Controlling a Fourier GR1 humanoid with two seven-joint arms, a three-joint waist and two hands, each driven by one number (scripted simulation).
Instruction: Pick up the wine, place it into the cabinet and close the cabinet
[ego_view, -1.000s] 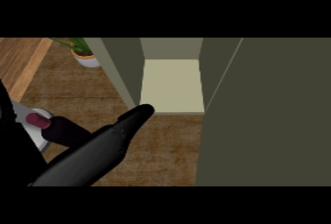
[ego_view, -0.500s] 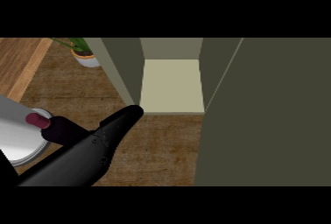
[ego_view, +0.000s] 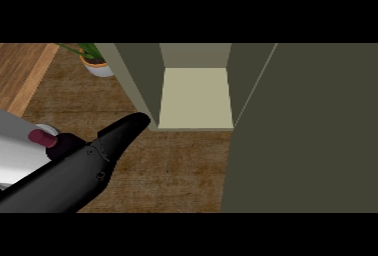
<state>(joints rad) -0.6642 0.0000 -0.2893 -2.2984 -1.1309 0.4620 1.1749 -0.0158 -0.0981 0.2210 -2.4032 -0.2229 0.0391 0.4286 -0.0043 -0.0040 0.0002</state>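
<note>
Domestic kitchen. A brown wood-grain counter top (ego_view: 173, 167) bears an open olive-green cabinet (ego_view: 140, 75) with a pale shelf (ego_view: 196, 97); a green plant in a white pot (ego_view: 97, 67) stands at the rear.

The hand (ego_view: 92, 167) has a smooth, glossy black shell resembling moulded plastic. The counter (ego_view: 173, 172) beneath it is matt brown wood with coarse grain. The cabinet (ego_view: 310, 125) beyond the hand is matt olive, its shelf (ego_view: 196, 97) smooth pale cream.

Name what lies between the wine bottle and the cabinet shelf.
In the head view, the left hand lies between the wine bottle and the shelf, its tip near the cabinet's wall.
</note>
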